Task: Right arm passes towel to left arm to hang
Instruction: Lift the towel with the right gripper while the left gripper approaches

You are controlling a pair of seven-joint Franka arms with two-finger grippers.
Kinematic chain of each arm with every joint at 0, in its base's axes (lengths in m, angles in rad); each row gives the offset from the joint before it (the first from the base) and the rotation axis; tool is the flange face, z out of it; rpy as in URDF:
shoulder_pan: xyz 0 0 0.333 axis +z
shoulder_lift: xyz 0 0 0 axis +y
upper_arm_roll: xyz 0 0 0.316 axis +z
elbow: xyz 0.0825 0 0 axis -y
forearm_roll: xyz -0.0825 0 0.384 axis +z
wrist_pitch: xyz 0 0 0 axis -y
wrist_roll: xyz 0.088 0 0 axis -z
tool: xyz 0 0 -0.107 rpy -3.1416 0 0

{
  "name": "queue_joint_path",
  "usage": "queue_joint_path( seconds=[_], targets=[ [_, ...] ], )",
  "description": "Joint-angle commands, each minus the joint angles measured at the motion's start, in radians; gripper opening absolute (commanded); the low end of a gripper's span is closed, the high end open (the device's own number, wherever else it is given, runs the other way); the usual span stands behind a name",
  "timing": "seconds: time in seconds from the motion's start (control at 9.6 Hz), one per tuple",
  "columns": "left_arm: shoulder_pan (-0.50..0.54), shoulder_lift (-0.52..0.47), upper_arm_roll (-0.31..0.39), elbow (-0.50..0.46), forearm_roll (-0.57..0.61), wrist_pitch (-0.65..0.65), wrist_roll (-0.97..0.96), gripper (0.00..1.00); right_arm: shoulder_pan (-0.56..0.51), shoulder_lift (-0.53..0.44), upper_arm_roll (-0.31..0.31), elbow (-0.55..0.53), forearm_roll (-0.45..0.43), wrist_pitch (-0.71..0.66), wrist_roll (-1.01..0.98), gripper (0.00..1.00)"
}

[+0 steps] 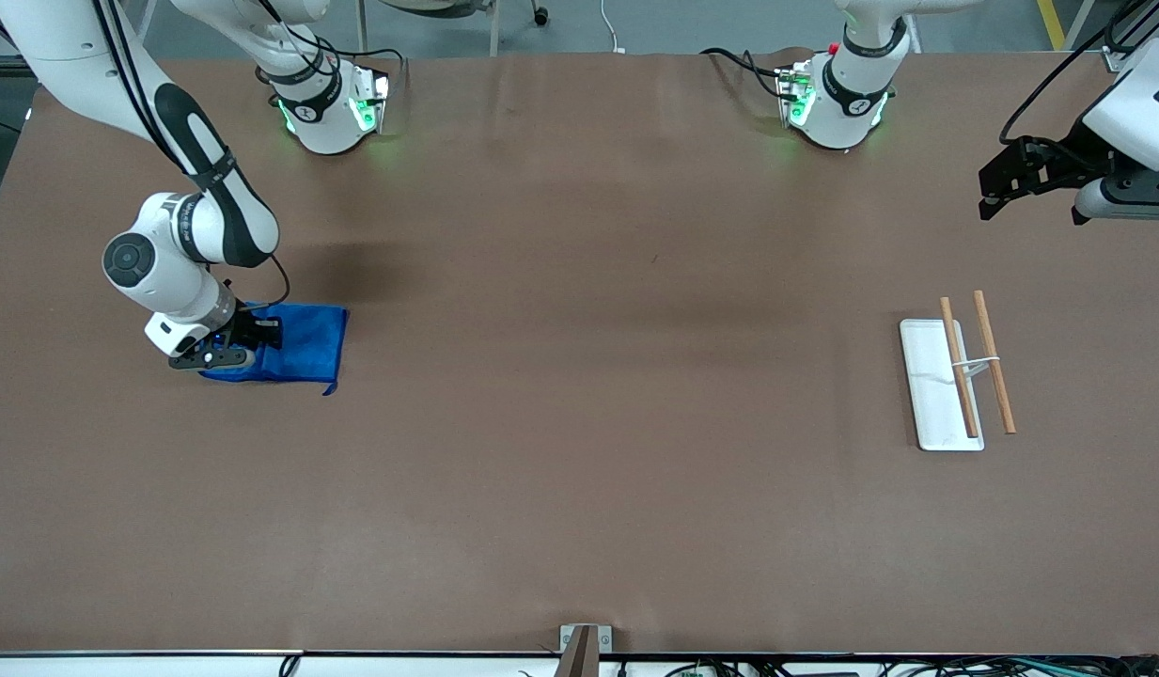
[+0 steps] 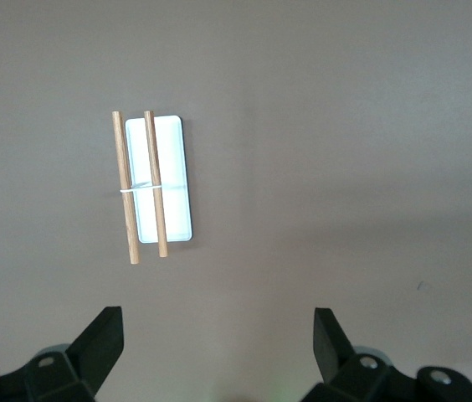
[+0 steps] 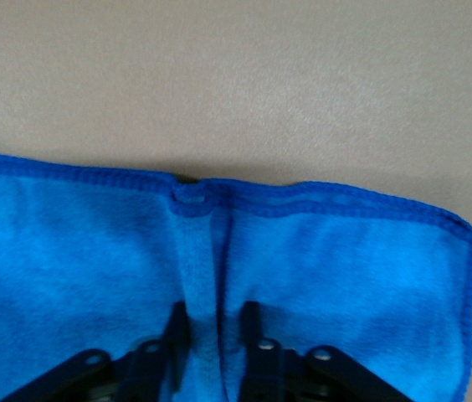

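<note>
The blue towel (image 1: 306, 343) lies flat on the brown table near the right arm's end. My right gripper (image 1: 224, 346) is down on the towel, its fingers closing on a raised fold of the cloth. In the right wrist view the towel (image 3: 345, 276) fills the lower part of the frame, and the gripper (image 3: 212, 322) straddles a ridge that runs to the hemmed edge. A small blue loop sticks out at the towel's corner (image 1: 329, 387). My left gripper (image 1: 1030, 209) waits open and empty in the air over the left arm's end of the table; its jaws (image 2: 217, 331) stand wide apart.
A rack with a white flat base (image 1: 927, 404) and two wooden rods (image 1: 994, 362) stands toward the left arm's end, nearer the front camera than the left gripper. It also shows in the left wrist view (image 2: 173, 180). Both arm bases stand along the table's back edge.
</note>
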Motion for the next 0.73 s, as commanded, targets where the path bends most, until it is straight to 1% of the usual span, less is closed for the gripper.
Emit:
queue_joint_path(
  seconds=[0.0,0.1,0.21,0.31,0.42,0.52,0.62],
  targets=[
    [0.002,0.015,-0.006,-0.01,-0.051,-0.019,0.01,1.0,-0.001,-0.044,0.01,0.095,-0.005,-0.238,0.007,0.0],
    [0.0,0.016,-0.006,-0.008,-0.055,-0.018,0.008,1.0,0.001,-0.059,0.01,0.189,-0.003,-0.408,0.012,0.0],
    [0.0,0.016,-0.008,-0.008,-0.056,-0.018,0.008,1.0,0.005,-0.068,0.016,0.281,0.023,-0.556,0.012,0.0],
    [0.0,0.016,-0.008,-0.013,-0.054,-0.019,0.008,1.0,0.007,-0.075,0.025,0.4,0.079,-0.733,0.015,0.0],
    [0.0,0.016,-0.008,-0.014,-0.054,-0.019,0.008,1.0,0.01,-0.073,0.027,0.508,0.109,-0.869,0.023,0.0],
    [0.002,0.016,-0.008,-0.013,-0.054,-0.019,0.008,1.0,0.028,-0.072,0.028,0.592,0.138,-0.949,0.03,0.0],
    [0.002,0.016,-0.008,-0.008,-0.052,-0.019,0.007,1.0,0.045,-0.072,0.028,0.66,0.2,-1.005,0.04,0.0]
  ],
)
